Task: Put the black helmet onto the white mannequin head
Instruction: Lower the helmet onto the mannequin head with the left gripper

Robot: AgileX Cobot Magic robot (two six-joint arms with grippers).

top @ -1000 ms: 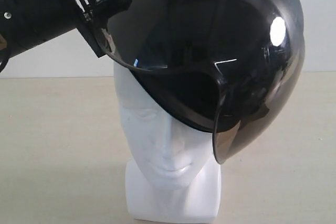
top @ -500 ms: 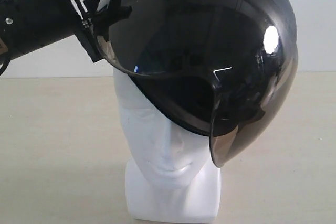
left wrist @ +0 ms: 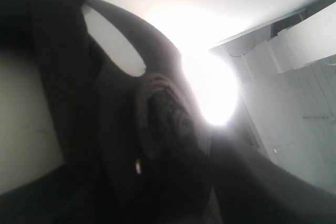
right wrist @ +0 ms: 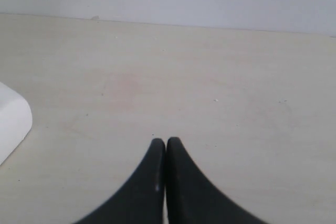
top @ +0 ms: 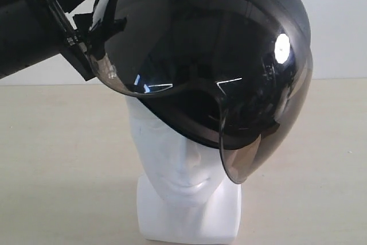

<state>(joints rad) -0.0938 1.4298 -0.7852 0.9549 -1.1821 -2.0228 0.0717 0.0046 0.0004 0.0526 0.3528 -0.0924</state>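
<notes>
The pale table is seen spread below and behind the white mannequin head, which is stood upright on its blocky base. The black helmet is set over the crown of the head and tilted. Its rim is raised above the brow on the side of the left arm and dropped past the cheek on the other side. The nose and lips are shown uncovered below it. The smoke-tinted visor is hung lowest, beside that cheek. The left gripper is placed against the helmet's raised rim, above and beside the head; whether it is clamped on the rim or parted cannot be told. The right gripper is seen with its 2 fingers pressed together on nothing, above the table; its place relative to the head cannot be told.
</notes>
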